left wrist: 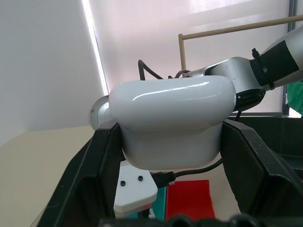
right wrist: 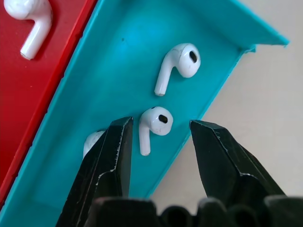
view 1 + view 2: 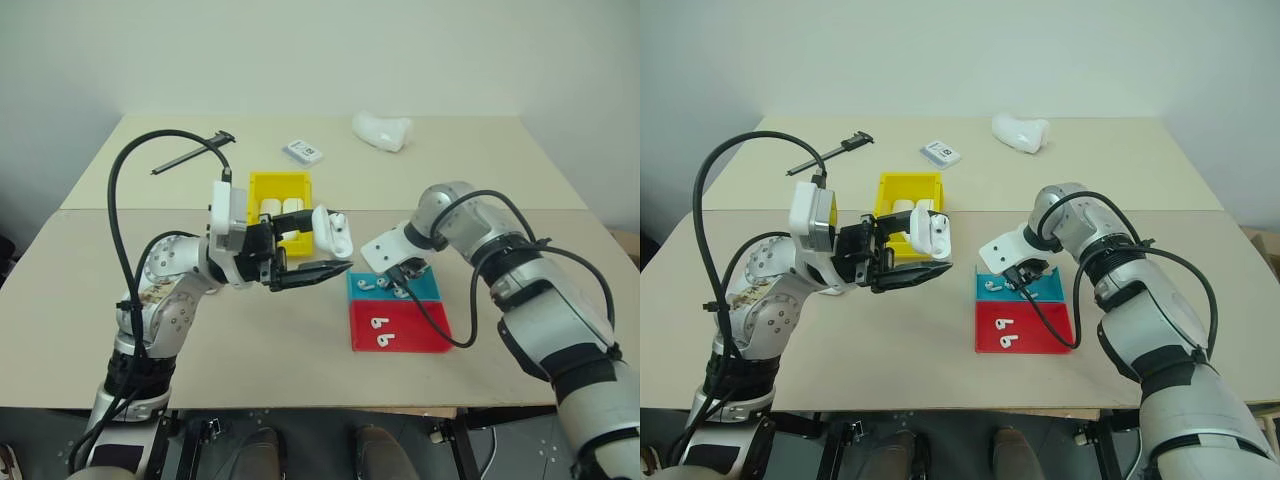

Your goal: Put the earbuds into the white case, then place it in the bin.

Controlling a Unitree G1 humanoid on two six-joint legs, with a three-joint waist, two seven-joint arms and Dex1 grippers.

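Right wrist view: right tool (image 2: pixel 158 130) gapes astride one earbud (image 2: pixel 154 124) in the teal tray (image 2: pixel 118 71), ready to pinch; left tool (image 3: pixel 335 268) clamps the open white case (image 3: pixel 335 235) aloft to receive it.

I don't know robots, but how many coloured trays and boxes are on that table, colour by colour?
Yellow bin: 1
Teal tray: 1
Red tray: 1
Total: 3

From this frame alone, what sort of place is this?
Probably a lab or test room: a plain beige table against bare walls, with colour-coded trays, teal and red, and a yellow bin.
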